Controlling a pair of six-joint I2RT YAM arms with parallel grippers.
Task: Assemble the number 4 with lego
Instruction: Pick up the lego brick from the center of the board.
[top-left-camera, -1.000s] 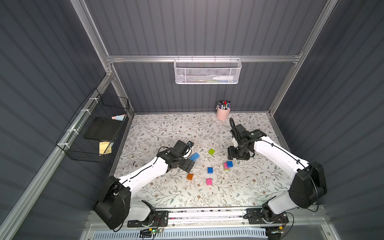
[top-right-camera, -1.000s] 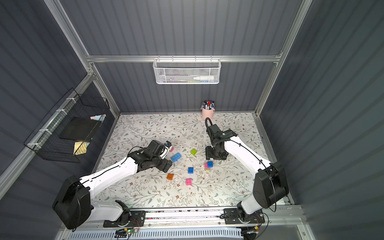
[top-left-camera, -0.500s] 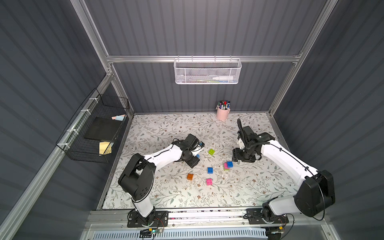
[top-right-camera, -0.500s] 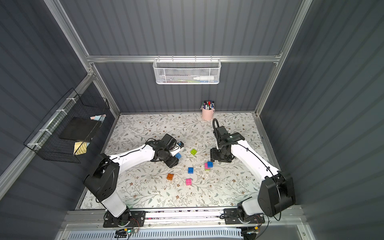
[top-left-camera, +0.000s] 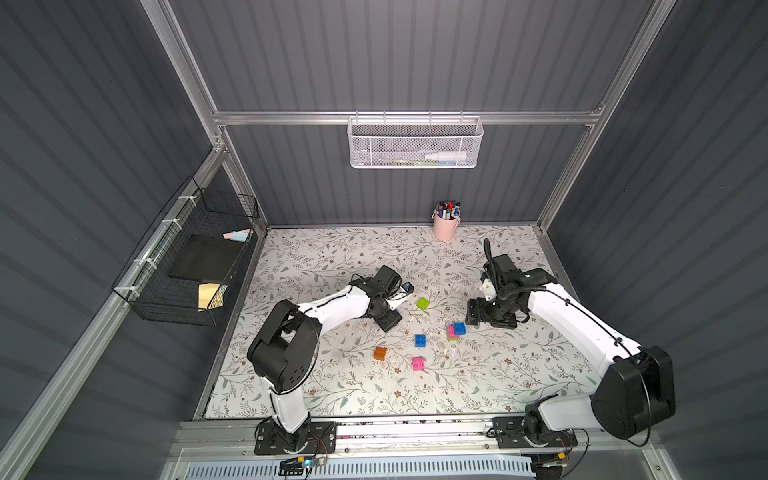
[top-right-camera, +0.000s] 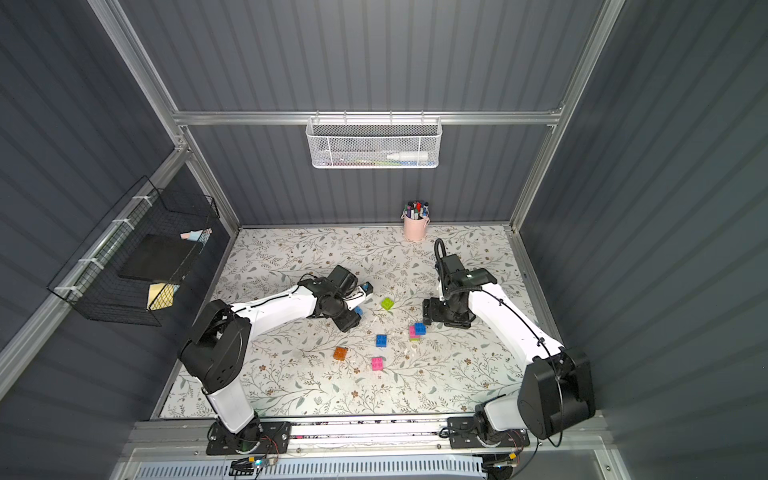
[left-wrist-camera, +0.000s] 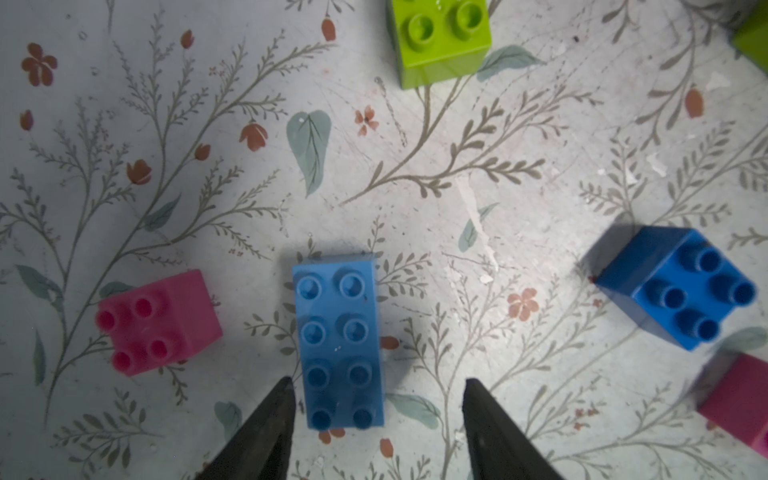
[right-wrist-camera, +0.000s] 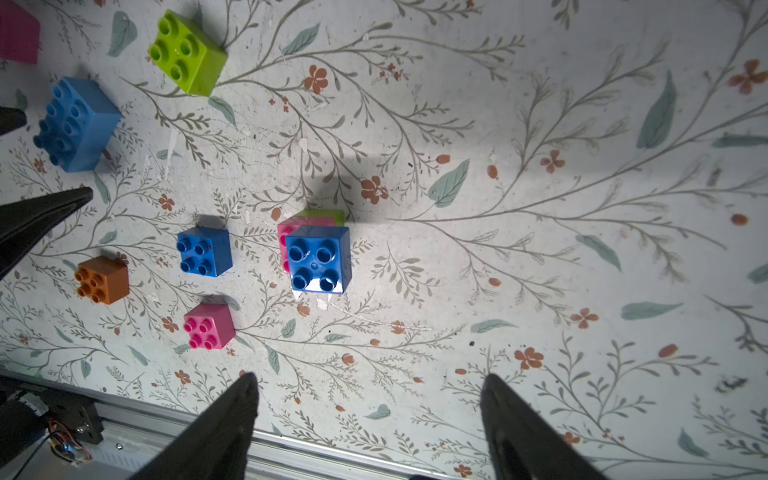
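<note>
- A long light-blue studded plastic brick (left-wrist-camera: 337, 345), two studs by four, lay flat with its studs up, left of the scene's middle.
- A pink square four-stud brick (left-wrist-camera: 158, 322) sat just beyond it on the far side, not touching it, studs up.
- A lime-green square brick (top-left-camera: 423, 303) sat near the long one's right, slightly turned.
- A dark-blue square brick (top-left-camera: 420, 340) stood alone, nearer.
- An orange square brick (top-left-camera: 380, 353) lay to its near left.
- A second pink square brick (top-left-camera: 418, 363) lay nearest.
- A joined stack (top-left-camera: 456, 331) sat right of the lone blue one. It had dark blue on top, pink showing at its left and green at its near edge.
</note>
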